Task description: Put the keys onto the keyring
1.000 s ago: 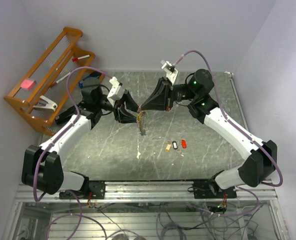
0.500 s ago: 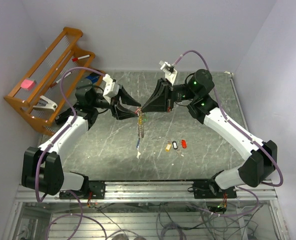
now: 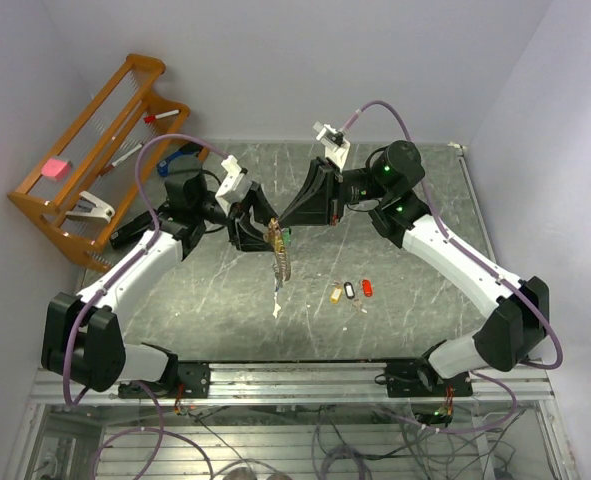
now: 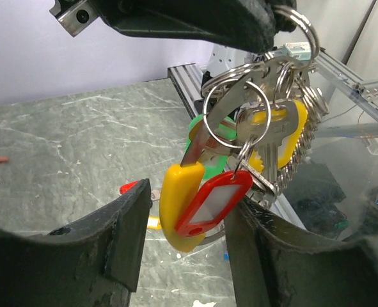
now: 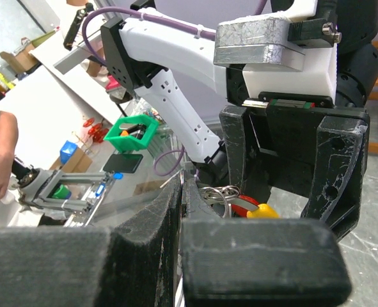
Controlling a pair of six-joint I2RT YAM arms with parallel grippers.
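Top external view: two robot arms meet above the middle of a grey marbled surface [image 3: 215, 310]. The right pincer [image 3: 287, 217] is closed on the keyring [image 3: 274, 234] and holds it in the air, with a bunch hanging below it. The left pincer [image 3: 251, 222] faces it from the other side, its jaws partly apart around the bunch. Left wrist view, close up: keys [image 4: 275, 137] with red, yellow and green tags hang from linked metal rings. The yellow and red tags dangle in the gap between the left fingers [image 4: 128, 240]; whether either finger touches them cannot be told. Right wrist view: the right fingers are pressed together, and a ring and a bit of red and yellow tag show just beyond them. On the surface, near the right arm and well apart from the bunch, three loose keys [image 3: 350, 290] lie in a row, tagged yellow, black-and-white and red. By this, several keys are on the ring and three are left to pick up and thread. A wooden rack [image 3: 85, 150] stands at the far left.
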